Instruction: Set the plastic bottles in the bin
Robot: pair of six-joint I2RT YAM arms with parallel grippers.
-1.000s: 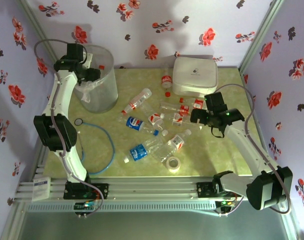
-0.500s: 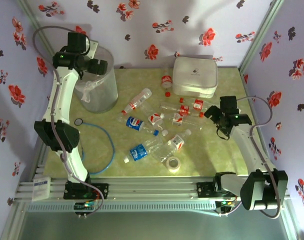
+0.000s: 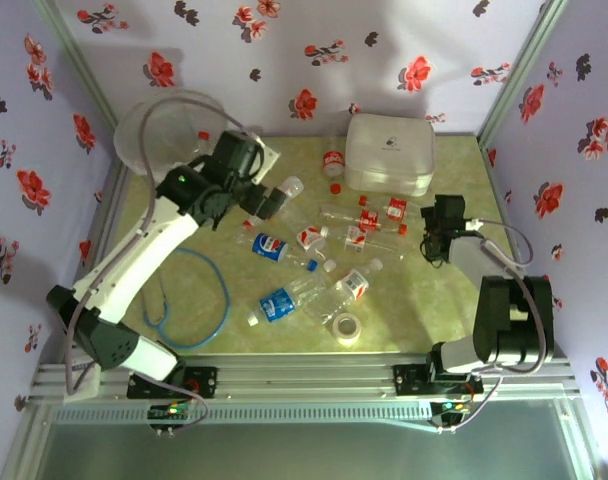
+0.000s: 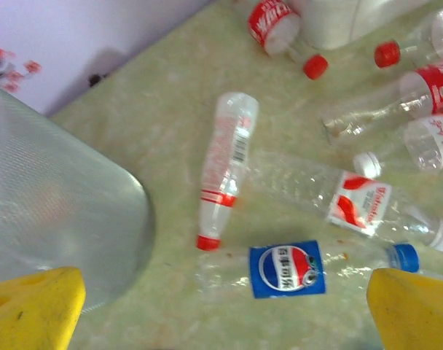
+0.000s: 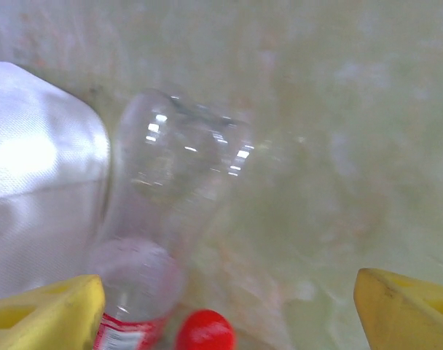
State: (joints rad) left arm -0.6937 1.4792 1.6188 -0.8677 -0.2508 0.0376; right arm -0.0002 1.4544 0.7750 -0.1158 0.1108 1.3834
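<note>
Several plastic bottles lie scattered mid-table: a blue-label one, a red-capped one, another blue-label one and a red-label one. The clear bin stands at the back left. My left gripper hangs open over the pile, the blue-label bottle just ahead of its yellow fingertips. My right gripper is open low beside a clear red-label bottle and a red cap, holding nothing.
A white lidded box sits at the back right, a bottle next to it. A tape roll lies near the front. A blue cable loops at the front left. Floral walls close the sides.
My left arm swung from above the bin to over the bottle pile, and its gripper opened fully. My right arm drew back toward the right, low next to the white box.
</note>
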